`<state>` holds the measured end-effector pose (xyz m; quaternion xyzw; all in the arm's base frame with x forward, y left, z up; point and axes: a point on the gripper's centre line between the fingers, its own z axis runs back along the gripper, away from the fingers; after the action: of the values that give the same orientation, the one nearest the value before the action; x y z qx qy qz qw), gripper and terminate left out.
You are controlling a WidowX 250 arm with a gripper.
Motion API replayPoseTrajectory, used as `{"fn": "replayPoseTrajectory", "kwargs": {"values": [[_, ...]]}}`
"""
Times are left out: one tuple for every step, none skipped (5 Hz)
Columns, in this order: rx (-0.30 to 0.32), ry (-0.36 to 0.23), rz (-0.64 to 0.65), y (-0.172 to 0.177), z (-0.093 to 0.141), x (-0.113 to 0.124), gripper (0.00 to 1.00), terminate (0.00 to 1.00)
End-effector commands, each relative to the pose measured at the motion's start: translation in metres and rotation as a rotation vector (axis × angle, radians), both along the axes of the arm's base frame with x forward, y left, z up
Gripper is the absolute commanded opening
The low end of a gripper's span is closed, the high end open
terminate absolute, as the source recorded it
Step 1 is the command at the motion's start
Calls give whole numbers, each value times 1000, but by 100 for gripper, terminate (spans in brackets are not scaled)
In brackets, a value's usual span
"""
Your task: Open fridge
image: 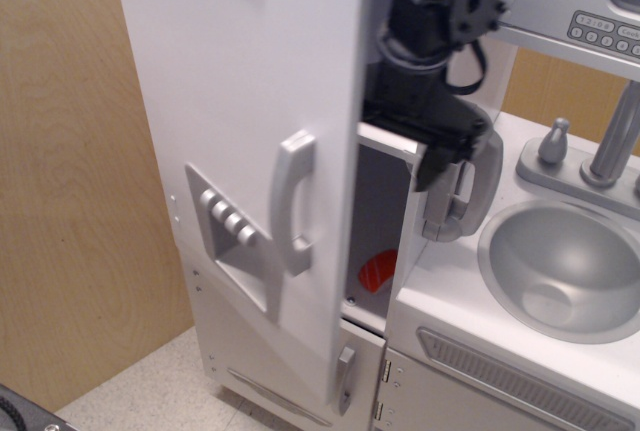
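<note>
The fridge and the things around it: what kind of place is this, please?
Most likely a toy play kitchen in a room or lab: a white fridge with a dispenser panel, a sink basin with a faucet, and a plywood wall.

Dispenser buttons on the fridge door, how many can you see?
4, in a slanted row along the top of the recessed dispenser panel on the fridge door, left of the vertical handle: upper-left, two in the middle, lower-right. None appear hidden.
</note>
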<state>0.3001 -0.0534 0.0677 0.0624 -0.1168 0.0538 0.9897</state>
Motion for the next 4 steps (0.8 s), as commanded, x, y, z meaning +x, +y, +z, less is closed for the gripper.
{"fn": "replayPoseTrajectory", "kwargs": {"values": [[30,-22,-110,22,14,-52,100,0],[58,-1,-148,41,9,-85,100,0],[75,35,-116,72,12,-108,100,0],[96,61,-24,103,13,-97,100,0]]}}
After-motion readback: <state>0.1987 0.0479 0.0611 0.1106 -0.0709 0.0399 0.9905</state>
